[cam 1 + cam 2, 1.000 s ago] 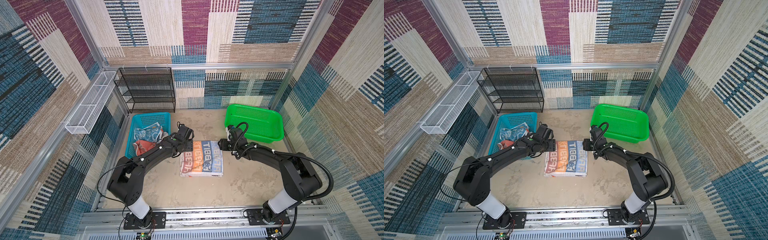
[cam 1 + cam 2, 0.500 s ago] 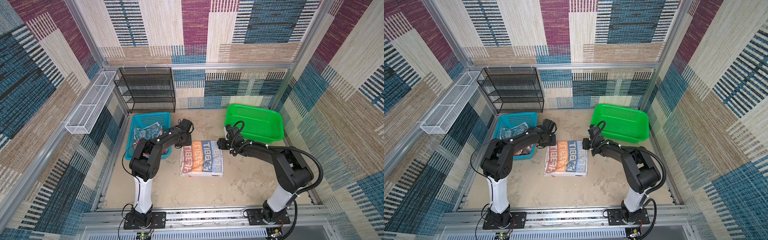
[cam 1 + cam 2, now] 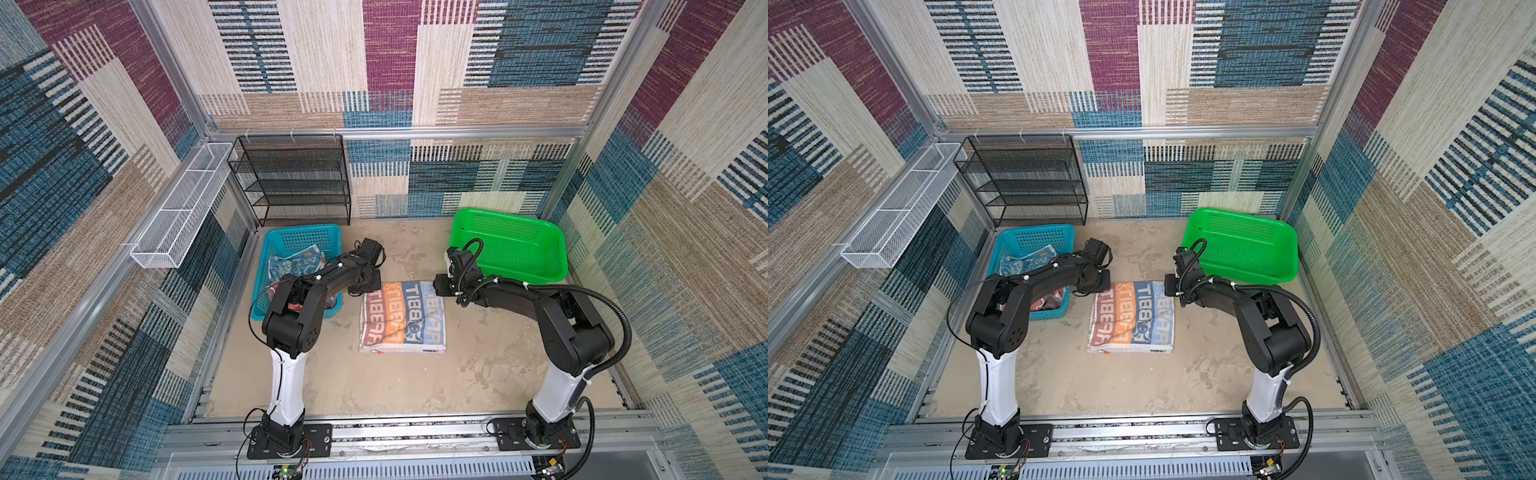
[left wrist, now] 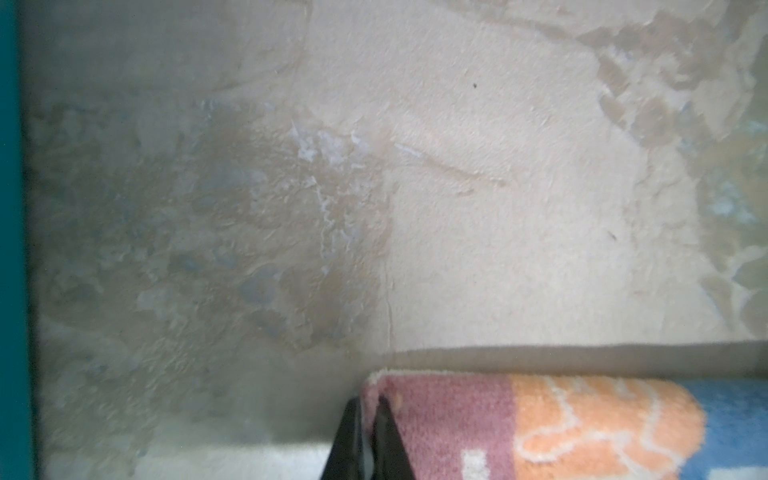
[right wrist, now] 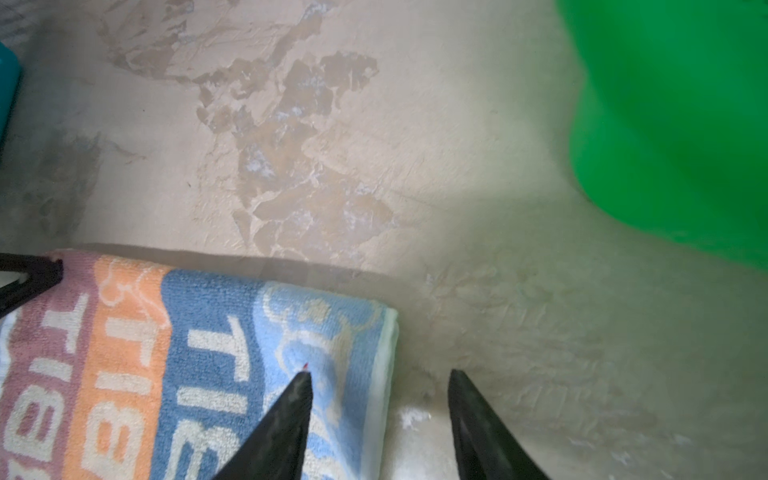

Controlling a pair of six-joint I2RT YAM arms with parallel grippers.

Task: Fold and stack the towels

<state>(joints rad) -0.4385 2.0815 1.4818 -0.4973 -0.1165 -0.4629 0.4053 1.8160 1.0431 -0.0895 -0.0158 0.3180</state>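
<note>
Nearest, plain sandy bench (image 3: pixel 374 386). A little farther, in the middle, flat on the bench, the orange-and-blue lettered towel (image 3: pixel 402 318). Folded over already, by the look of it. Almost square, so hard to pick a long side; maybe a bit wider across than deep. Stripes running from near to far, big letters lying sideways, small label at the near edge.

At the far left corner, the left hand (image 4: pixel 368 401), pinched tight on a small bit of the pink corner. At the far right corner, the right hand (image 5: pixel 380 374), about half open, holding nothing: one finger above the light blue stripe, one above bare bench, towel edge in between.

Could go wrong here: lifting with only the left hand gripping, and so twisting the towel. Could also slip out of the left hand, with so little cloth pinched. Might grab just the top layer on the right and pull the fold apart.

Farther left, the blue basket (image 3: pixel 303 230) with the blue rabbit towel (image 3: pixel 293 264) and a coral towel (image 3: pixel 1052 300) inside. Farther right, the green basket (image 3: pixel 519 249). At the very back, a black wire shelf (image 3: pixel 299 178).
</note>
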